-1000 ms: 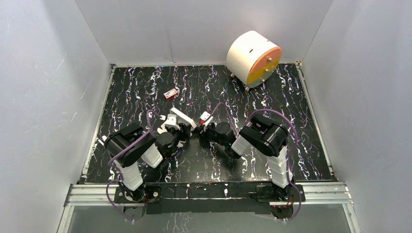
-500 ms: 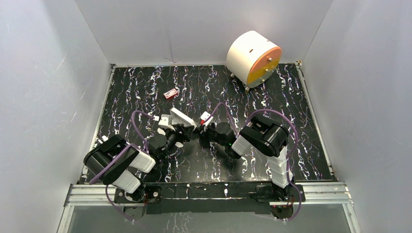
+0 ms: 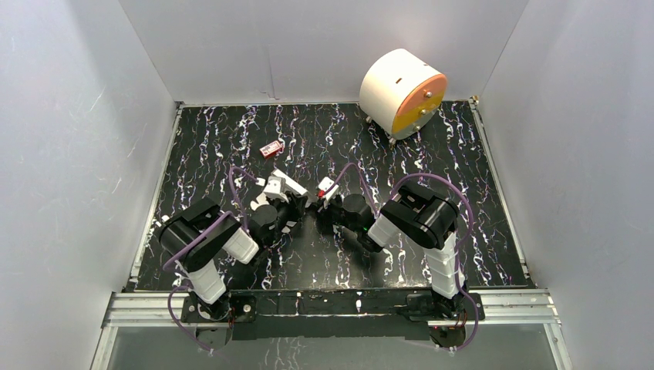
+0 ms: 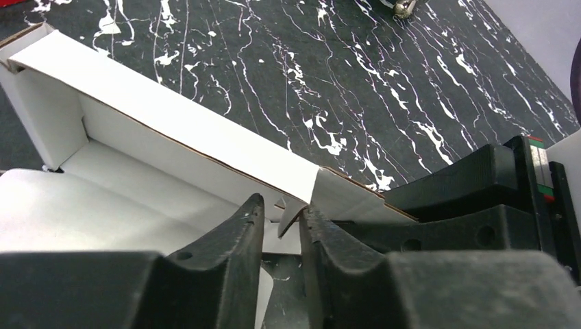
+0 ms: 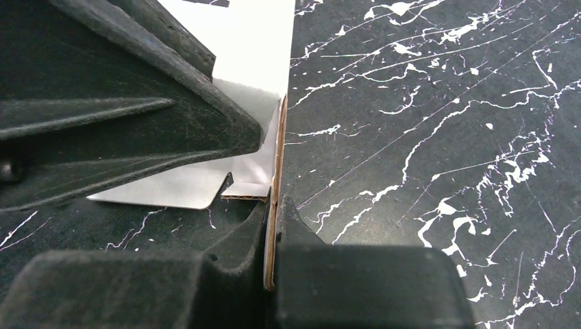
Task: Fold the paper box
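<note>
The paper box is white cardboard, partly folded, held mid-table between both grippers. In the left wrist view its long wall stands upright over the floor panel. My left gripper has its fingers narrowly apart, and a small flap corner lies between them against the right finger. My right gripper is shut on the edge of a box panel, the brown cut edge pinched between its fingers. In the top view the left gripper and the right gripper meet tip to tip at the box.
A big white cylinder with an orange face stands at the back right. A tiny red item lies behind the box. White walls enclose the black marbled table on three sides.
The left arm dropped low to the left half a second ago, then rose back. The box's raised wall has shifted slightly toward the back. The right arm has not moved.
</note>
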